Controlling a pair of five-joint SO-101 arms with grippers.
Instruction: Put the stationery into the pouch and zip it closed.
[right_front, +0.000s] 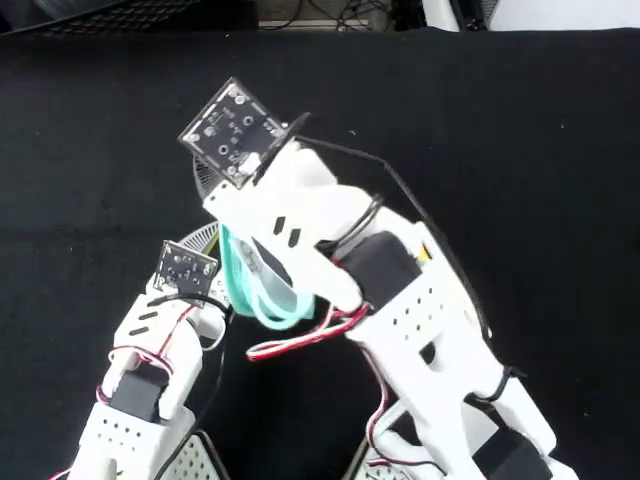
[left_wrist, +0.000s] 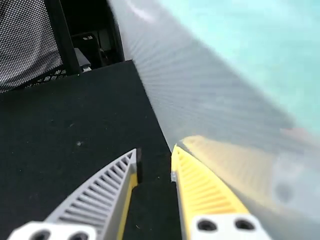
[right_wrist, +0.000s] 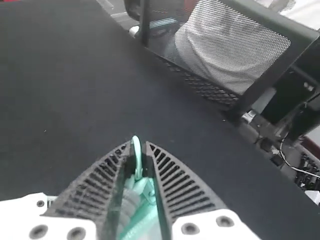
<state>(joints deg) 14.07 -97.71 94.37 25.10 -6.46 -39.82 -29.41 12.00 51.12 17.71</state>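
right gripper (right_wrist: 138, 146) pressed together, pinching the teal loop (right_wrist: 135, 142). left gripper (left_wrist: 154, 159) slightly spread, holding nothing, touching the pouch (left_wrist: 225, 90).

I find no word, number, label or sign that I can read. The circuit board on my right wrist (right_front: 237, 128) and the circuit board on my left wrist (right_front: 186, 267) carry pale specks, too small to tell whether they are letters or digits.
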